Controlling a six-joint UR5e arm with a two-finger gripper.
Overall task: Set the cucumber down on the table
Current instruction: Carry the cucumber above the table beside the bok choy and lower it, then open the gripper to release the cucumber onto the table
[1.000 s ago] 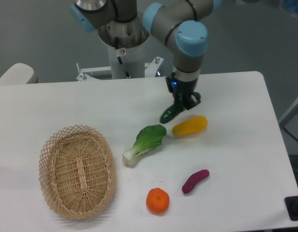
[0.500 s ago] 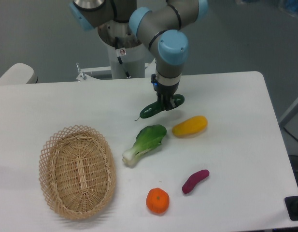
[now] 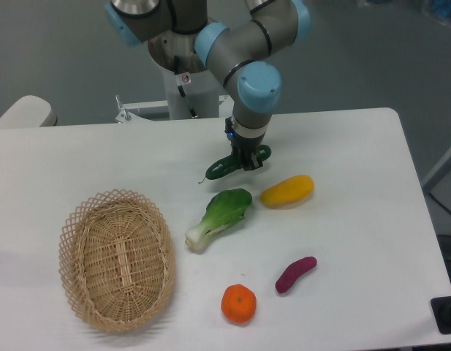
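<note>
Gripping the cucumber [image 3: 226,165] near its middle, my pincer [image 3: 247,159] is closed on this slim, glossy, dark green thing, which tilts stem-end down, low over the white table [image 3: 357,219] behind the bok choy [image 3: 221,214].

Grey UR5e arm with pale blue joint caps

The arm's links are matte silver-grey tubes, each joint closed by a rounded light-blue cap; the largest cap sits right above the gripper [image 3: 248,159], which is small, black and carries a blue glowing light on its upper body. Behind it, the wide pale column of the base bears a small white sticker with a red mark and a thin black cable hanging just below it
</note>
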